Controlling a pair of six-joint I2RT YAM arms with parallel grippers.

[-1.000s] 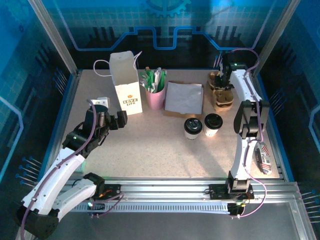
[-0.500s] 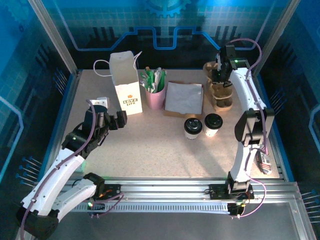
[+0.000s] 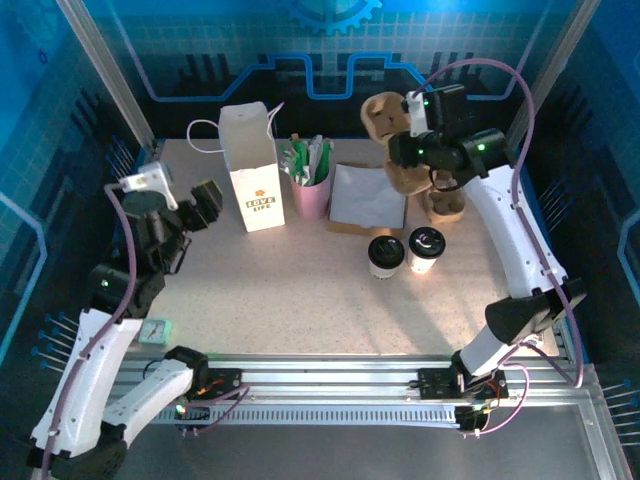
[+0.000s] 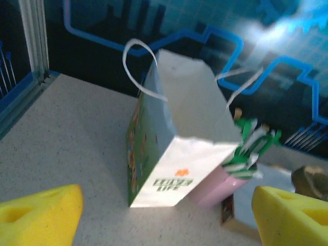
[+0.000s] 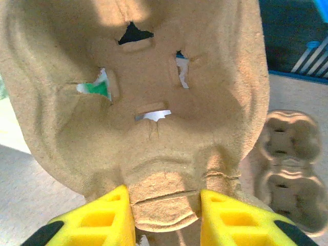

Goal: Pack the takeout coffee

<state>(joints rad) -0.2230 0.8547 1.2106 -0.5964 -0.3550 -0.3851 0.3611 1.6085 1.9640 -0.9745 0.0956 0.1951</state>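
Two takeout coffee cups, white with black lids, stand side by side on the table (image 3: 385,256) (image 3: 426,249). My right gripper (image 3: 400,152) (image 5: 165,219) is up in the air behind them, shut on the rim of a brown pulp cup carrier (image 3: 385,125) (image 5: 154,102). The carrier hangs tilted over the flat white paper (image 3: 368,195). The tall white paper bag (image 3: 250,165) (image 4: 179,138) stands upright at the back left. My left gripper (image 3: 203,200) (image 4: 166,220) hovers just left of it, open and holding nothing, its yellow fingers (image 4: 41,215) wide apart.
A pink cup of green-and-white sticks (image 3: 310,190) (image 4: 228,179) stands beside the bag's right side. A stack of pulp carriers (image 3: 446,198) (image 5: 292,174) sits at the back right. A small pale object (image 3: 153,330) lies near the left front edge. Metal frame posts bound the table.
My right gripper has lifted one carrier off the stack and swung it up and leftward. My left arm has risen and moved back and left, and its jaws have narrowed slightly.
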